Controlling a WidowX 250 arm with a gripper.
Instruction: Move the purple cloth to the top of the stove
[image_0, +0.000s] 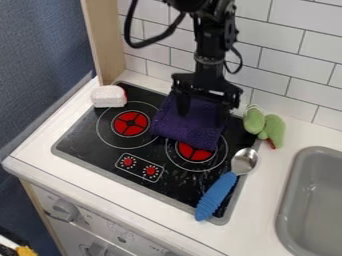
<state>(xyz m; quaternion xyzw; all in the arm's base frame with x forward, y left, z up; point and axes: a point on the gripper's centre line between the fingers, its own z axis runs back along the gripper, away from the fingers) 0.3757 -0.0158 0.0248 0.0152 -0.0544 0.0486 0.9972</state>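
The black gripper (202, 106) hangs over the back part of the stove, its fingers spread apart above the far side of the purple cloth. Below it the purple cloth (189, 127) lies bunched on the black stove top (92, 144), between the two burners. The cloth's near edge overlaps the right burner (195, 153), and its left edge comes close to the left burner (131, 123). Part of the cloth's far side is hidden behind the gripper. Whether the fingertips touch the cloth, I cannot tell.
A spoon with a blue handle (216, 195) lies across the stove's right edge. Green toy pieces (264, 126) lie on the counter at the back right, near the grey sink (288, 210). A white and red object (109, 96) sits at the back left corner. A tiled wall (294, 75) stands behind.
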